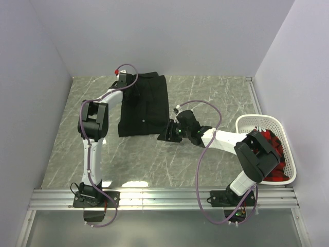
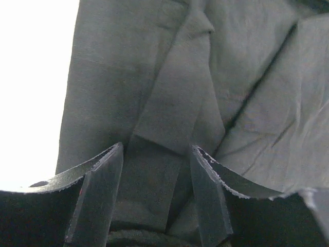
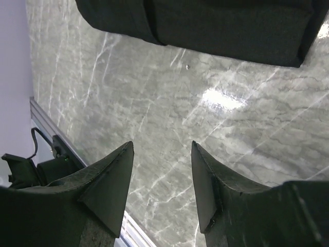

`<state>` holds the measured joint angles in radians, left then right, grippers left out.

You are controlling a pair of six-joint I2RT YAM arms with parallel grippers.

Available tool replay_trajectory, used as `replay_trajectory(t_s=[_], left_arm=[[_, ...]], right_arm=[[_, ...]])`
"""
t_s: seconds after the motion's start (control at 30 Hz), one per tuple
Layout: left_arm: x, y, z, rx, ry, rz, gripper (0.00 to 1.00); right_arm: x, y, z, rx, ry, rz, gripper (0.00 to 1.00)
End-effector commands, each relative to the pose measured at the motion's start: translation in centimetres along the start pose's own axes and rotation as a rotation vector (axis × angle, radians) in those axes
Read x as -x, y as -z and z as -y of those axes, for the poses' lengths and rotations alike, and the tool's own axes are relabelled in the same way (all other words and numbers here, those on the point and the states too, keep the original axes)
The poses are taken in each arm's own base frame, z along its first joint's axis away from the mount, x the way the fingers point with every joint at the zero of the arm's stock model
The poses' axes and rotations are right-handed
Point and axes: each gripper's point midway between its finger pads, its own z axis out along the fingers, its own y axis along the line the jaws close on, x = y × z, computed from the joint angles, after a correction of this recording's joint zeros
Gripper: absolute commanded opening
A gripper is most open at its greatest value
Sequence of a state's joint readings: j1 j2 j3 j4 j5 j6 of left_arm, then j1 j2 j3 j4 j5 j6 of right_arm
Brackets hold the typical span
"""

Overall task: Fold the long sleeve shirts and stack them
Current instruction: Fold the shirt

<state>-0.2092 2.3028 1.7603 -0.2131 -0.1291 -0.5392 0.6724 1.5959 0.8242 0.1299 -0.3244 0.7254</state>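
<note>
One long sleeve shirt (image 1: 144, 105), plain black, lies folded into a rough rectangle on the marble table at the back left. My left gripper (image 1: 125, 81) is down on its far left corner. In the left wrist view the jaws (image 2: 157, 145) stand apart, with a flat fold of the black cloth (image 2: 257, 77) lying between and below the fingers. My right gripper (image 1: 165, 133) hovers just off the shirt's near right corner. It is open (image 3: 162, 143) over bare marble, and the shirt's folded edge (image 3: 216, 25) lies ahead of it.
A white slatted basket (image 1: 257, 119) holding red cloth (image 1: 272, 146) stands at the right edge of the table. An aluminium rail (image 1: 164, 198) runs along the near edge. White walls close in the left, back and right.
</note>
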Motion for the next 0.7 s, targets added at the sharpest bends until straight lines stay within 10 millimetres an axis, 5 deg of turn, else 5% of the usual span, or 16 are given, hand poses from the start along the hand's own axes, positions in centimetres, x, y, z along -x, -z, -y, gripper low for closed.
replay_trajectory(t_s=[0.0,0.2,0.27,0.3,0.37,0.4,0.47,0.5,0.67], left_arm=[[-2.1,0.6,-2.4,0.074,0.104,-0.073,0.61],[-8.2,4.6,-6.2,0.158,0.463,-0.212,0.57],[-10.2,7.2,-6.7,0.164,0.603,-0.216,0.55],[-13.8,8.6,-7.9,0.192,0.647,-0.277,0.56],[-13.4,11.4,-6.7,0.128,0.787,-0.246,0.58],[-16.5,12.8,-7.9,0.162,0.812,-0.286,0.59],[-16.0,15.8,-6.2,0.088,0.859,-0.257,0.64],[-18.0,17.2,-6.4,0.104,0.851,-0.28,0.67],[-16.1,23.2,-4.7,-0.038,0.744,-0.164,0.83]], right_arm=[[1.6,-0.4,-0.7,0.019,-0.007,0.061,0.56],[1.4,-0.2,0.7,-0.038,-0.01,0.072,0.56],[1.8,0.1,1.2,-0.053,-0.015,0.09,0.56],[1.9,0.2,1.7,-0.069,-0.02,0.095,0.56],[2.6,1.0,2.5,-0.096,-0.032,0.127,0.56],[2.7,1.3,3.1,-0.117,-0.03,0.133,0.56],[3.8,2.5,4.5,-0.162,-0.042,0.184,0.56],[3.6,2.9,5.3,-0.187,-0.038,0.186,0.56],[5.5,5.6,6.9,-0.231,-0.003,0.253,0.56]])
